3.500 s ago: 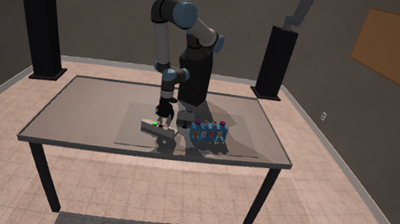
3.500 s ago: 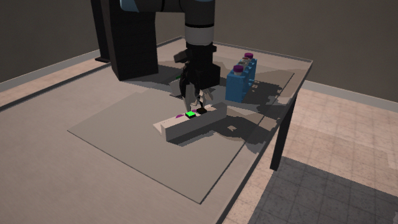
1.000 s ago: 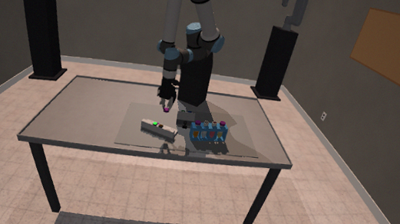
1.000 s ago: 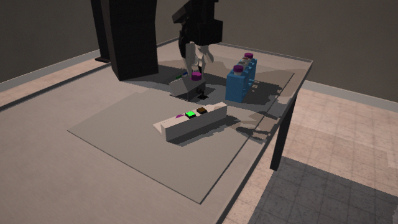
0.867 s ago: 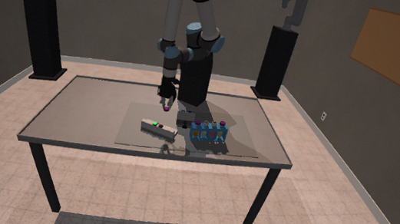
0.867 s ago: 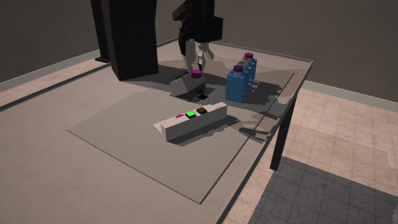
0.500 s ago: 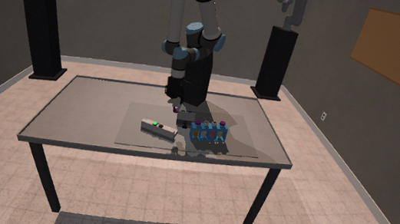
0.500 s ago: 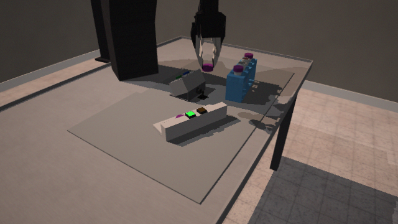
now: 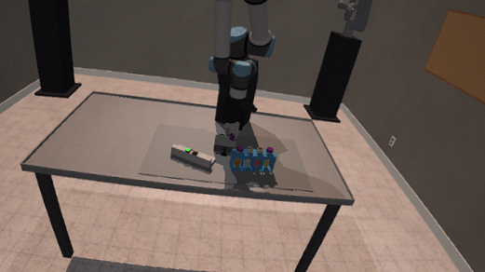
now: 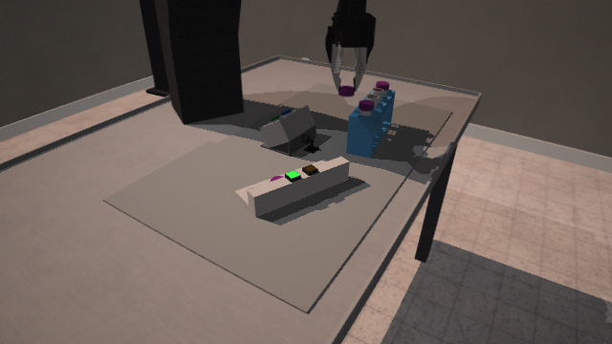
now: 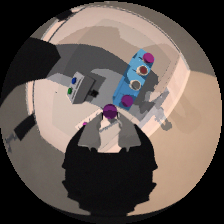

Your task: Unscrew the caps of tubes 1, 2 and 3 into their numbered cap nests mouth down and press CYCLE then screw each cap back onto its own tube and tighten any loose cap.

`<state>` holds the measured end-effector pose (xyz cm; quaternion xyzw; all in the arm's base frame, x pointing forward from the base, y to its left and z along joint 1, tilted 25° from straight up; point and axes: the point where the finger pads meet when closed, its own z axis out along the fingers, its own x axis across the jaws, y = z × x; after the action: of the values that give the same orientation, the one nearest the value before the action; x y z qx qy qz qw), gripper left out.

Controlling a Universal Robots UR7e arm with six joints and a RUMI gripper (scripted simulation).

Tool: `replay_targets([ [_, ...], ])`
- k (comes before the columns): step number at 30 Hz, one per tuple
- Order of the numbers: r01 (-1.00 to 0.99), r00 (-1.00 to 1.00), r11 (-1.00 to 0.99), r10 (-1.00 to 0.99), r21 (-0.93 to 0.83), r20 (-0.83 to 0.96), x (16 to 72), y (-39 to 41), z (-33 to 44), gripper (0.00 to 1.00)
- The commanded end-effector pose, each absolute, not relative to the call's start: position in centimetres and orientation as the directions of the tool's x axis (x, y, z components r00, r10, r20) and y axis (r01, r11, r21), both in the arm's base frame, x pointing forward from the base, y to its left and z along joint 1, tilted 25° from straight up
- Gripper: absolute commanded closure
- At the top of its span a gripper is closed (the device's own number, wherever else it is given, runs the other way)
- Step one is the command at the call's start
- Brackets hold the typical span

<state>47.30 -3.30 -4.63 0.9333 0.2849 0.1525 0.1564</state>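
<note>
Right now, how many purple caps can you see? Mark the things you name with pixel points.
4. Two sit on the end tubes in the blue rack (image 9: 234, 159) (image 10: 360, 135) (image 11: 119, 95), one is held in the jaws, and one is in the white tray (image 9: 202, 159) (image 10: 301, 196), partly hidden outside.

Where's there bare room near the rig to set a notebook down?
Likeliest: the mat stretch on the cap tray's side away from the tube rack. Crowded: between tray, key housing and rack, under the held cap.

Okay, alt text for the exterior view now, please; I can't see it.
The gripper holds a purple cap in the air beside the blue tube rack. In front, the white cap tray shows its green lamp lit; the grey key housing sits behind it.
</note>
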Motion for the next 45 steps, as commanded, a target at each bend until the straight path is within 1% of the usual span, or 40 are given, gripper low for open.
replay_targets([
  [1,0.481,0.794,-0.789,0.577,0.381,0.192,47.9,-0.7,-5.1,1.00],
  [3,0.481,0.794,-0.789,0.577,0.381,0.192,48.1,0.9,-5.3,1.00],
  [5,0.481,0.794,-0.789,0.577,0.381,0.192,48.1,0.9,-5.3,1.00],
  [19,0.481,0.794,-0.789,0.577,0.381,0.193,49.8,10.7,-6.9,1.00],
  [27,0.481,0.794,-0.789,0.577,0.381,0.193,49.8,10.7,-6.9,1.00],
  [36,0.481,0.794,-0.789,0.577,0.381,0.193,50.7,10.2,-9.2,1.00],
  [45,0.481,0.794,-0.789,0.577,0.381,0.193,50.7,10.2,-9.2,1.00],
])
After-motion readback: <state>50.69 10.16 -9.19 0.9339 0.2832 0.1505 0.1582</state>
